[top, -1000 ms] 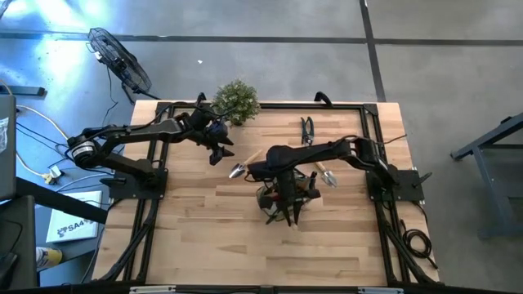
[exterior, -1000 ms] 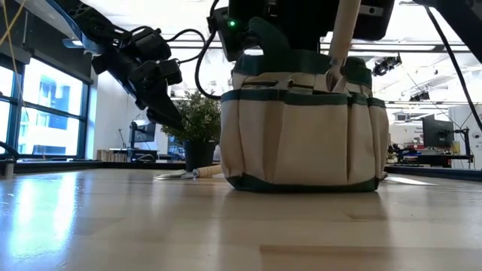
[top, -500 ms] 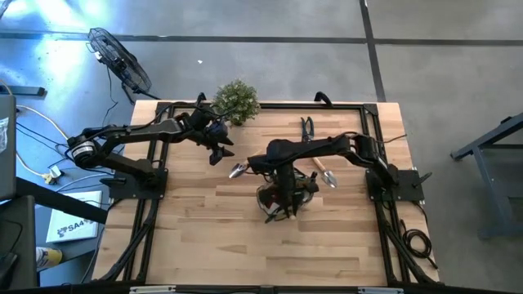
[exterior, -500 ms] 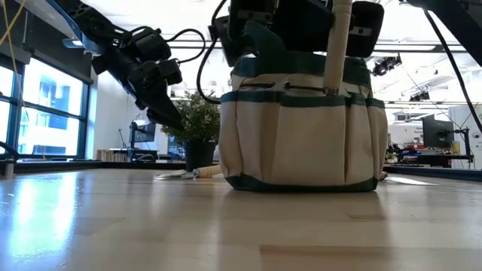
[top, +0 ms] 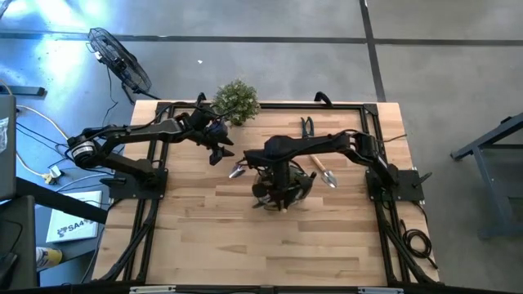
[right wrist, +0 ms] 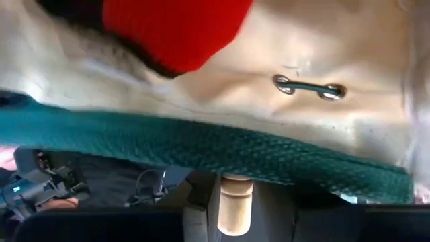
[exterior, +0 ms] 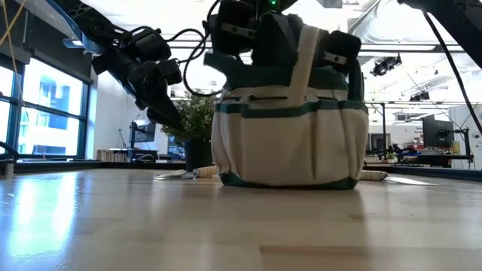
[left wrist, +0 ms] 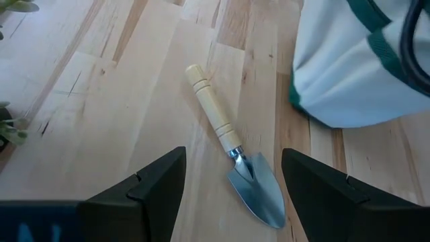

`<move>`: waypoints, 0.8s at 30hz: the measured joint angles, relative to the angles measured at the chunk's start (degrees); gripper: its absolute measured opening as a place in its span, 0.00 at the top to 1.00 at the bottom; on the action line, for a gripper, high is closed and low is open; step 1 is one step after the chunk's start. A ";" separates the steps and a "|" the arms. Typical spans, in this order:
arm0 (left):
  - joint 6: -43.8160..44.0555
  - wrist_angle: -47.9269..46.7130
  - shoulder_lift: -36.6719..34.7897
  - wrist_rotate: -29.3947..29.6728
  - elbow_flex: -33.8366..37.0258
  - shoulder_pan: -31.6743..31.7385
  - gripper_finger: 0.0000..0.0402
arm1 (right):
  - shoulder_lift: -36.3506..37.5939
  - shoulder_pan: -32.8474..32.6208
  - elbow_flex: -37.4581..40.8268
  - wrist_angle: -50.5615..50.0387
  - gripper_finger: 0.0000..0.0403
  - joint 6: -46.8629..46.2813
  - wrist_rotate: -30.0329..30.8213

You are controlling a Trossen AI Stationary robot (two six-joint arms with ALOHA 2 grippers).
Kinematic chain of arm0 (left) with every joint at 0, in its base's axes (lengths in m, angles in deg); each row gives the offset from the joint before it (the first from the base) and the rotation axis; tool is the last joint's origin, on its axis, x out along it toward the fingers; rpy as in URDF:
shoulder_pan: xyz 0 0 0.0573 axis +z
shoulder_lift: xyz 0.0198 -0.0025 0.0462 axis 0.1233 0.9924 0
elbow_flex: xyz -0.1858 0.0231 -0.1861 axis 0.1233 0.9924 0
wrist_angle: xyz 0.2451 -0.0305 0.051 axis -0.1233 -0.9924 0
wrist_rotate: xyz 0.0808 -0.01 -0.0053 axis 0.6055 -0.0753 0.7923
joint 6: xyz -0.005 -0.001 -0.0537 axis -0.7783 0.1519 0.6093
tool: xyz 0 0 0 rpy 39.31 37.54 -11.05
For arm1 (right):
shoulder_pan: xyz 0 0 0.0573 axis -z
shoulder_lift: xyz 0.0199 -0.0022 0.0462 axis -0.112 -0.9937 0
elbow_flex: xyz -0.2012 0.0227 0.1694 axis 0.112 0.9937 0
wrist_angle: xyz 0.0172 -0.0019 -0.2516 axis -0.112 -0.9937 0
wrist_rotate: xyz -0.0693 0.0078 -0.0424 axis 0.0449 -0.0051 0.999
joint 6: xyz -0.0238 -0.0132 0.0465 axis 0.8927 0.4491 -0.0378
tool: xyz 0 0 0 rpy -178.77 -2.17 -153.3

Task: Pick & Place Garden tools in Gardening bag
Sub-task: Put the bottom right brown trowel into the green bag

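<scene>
The gardening bag (exterior: 290, 135) stands on the table near its middle, also seen in the high view (top: 296, 189). My right gripper (exterior: 290, 41) hangs over the bag's mouth, shut on a wooden-handled tool (exterior: 301, 64) that leans down into the bag. Inside, the right wrist view shows a red piece (right wrist: 175, 27) beyond the green rim (right wrist: 201, 148). My left gripper (left wrist: 232, 195) hovers open above a wooden-handled trowel (left wrist: 235, 168) lying flat on the table left of the bag. My right gripper has the tool's wooden handle (right wrist: 235, 195) between its two fingers, close to the handle's free end. It comes slanting down from above the bag's mouth. The handle tilts, and its lower part is hidden inside the bag.
A potted plant (top: 237, 100) stands at the far edge behind my left gripper (top: 219, 152). Dark snips (top: 307, 129) lie far of the bag, and another wooden-handled tool (top: 325, 171) lies to its right. Bare tabletop (top: 245, 245) spreads toward the near edge.
My right gripper has shifted toward the table's left and far edges and rolled at the wrist. The tool's handle is still leaning. The bag has slid a little toward the table's left, and its top has been pushed out of shape.
</scene>
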 joint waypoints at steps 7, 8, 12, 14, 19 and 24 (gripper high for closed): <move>-0.32 0.00 0.00 0.00 0.00 0.00 0.40 | 0.00 -1.19 0.00 4.96 0.82 0.10 0.86; -0.32 0.00 0.00 0.02 0.00 0.00 0.40 | 0.00 -1.11 0.00 4.90 0.82 0.08 1.27; -0.30 0.00 0.00 0.00 0.00 -0.02 0.40 | 0.00 -0.61 0.00 3.86 0.78 -1.24 3.42; -0.30 0.00 0.00 0.00 0.00 -0.02 0.40 | 0.00 -0.30 0.02 3.68 0.75 -1.25 4.20; -0.28 -0.02 -0.01 0.00 0.00 -0.01 0.40 | 0.00 -0.14 0.02 3.66 0.67 -1.17 5.54; -0.28 -0.04 -0.01 0.00 0.00 -0.01 0.40 | 0.00 0.18 0.02 3.63 0.60 -0.77 5.74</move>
